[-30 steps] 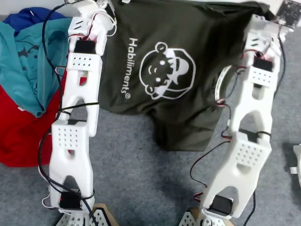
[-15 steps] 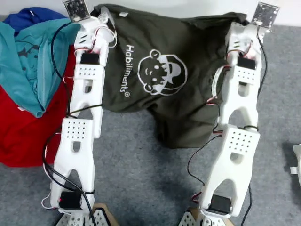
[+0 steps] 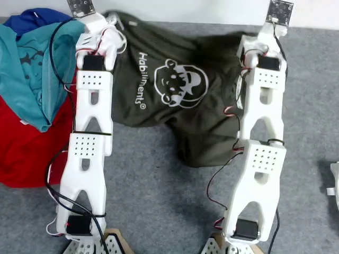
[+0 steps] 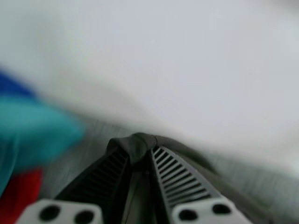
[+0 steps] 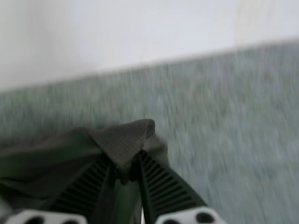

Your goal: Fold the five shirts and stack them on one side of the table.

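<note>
A dark olive shirt [image 3: 175, 100] with a white cartoon print lies spread at the far side of the grey table, between the two white arms. My left gripper [image 4: 138, 157] is shut on a pinch of the olive shirt's [image 4: 135, 142] edge near the far left corner. On the far right, my right gripper [image 5: 125, 168] is shut on another fold of the olive shirt [image 5: 121, 140]. Both arms stretch out to the table's far edge. A teal shirt [image 3: 32, 69], a red shirt [image 3: 26, 148] and a blue shirt [image 3: 32, 18] lie piled at the left.
A white wall [image 3: 185, 8] runs along the far edge of the grey table [image 3: 159, 201]. The arm bases stand at the near edge. A small white object [image 3: 333, 180] sits at the right edge.
Both arms have moved down toward the table, lowering the olive shirt with them. The shirt now lies flatter.
</note>
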You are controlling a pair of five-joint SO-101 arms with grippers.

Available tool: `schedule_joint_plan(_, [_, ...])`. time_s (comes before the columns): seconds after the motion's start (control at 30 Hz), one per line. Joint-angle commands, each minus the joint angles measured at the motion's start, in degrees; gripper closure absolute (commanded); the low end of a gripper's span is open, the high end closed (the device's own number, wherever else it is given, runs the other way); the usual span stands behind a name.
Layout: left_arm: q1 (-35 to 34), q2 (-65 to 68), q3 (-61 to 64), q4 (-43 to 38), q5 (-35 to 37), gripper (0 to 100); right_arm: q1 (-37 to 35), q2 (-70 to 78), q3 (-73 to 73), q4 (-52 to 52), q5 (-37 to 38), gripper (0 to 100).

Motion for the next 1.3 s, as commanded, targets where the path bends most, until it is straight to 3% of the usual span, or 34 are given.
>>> schedule_joint_plan(0.0, [-0.31,-4.53,-2.59,17.41,0.44,99,-0.31,-5.49,-5.49,13.23,-0.26,99.1])
schedule_joint_plan(0.2, [1.36,-9.19,-2.68,40.00,0.44,99,-0.40,-5.76,-11.47,29.58,1.32,99.1])
schedule_joint_plan(0.37, [1.36,-12.88,-2.24,50.99,0.44,99,-0.84,-5.41,-16.57,42.24,4.66,99.1])
schedule_joint_plan(0.47, [-0.40,-13.14,-2.15,51.16,0.44,99,-0.92,-5.41,-18.59,48.22,5.89,99.1])
schedule_joint_plan(0.73, [-1.36,-15.96,-0.66,51.69,0.44,99,1.98,-6.73,-18.68,48.22,7.82,99.1])
schedule_joint_plan(0.93, [-0.31,-31.52,24.40,51.43,0.35,99,2.24,-15.96,-7.96,48.22,9.67,99.1])
schedule_joint_plan(1.03, [-0.22,-39.87,37.85,51.25,-3.52,99,2.15,-22.11,0.22,48.13,9.76,99.1])
schedule_joint_plan(1.27, [0.04,-48.13,50.68,51.25,-7.03,99,1.80,-33.19,16.31,47.78,9.49,99.1])
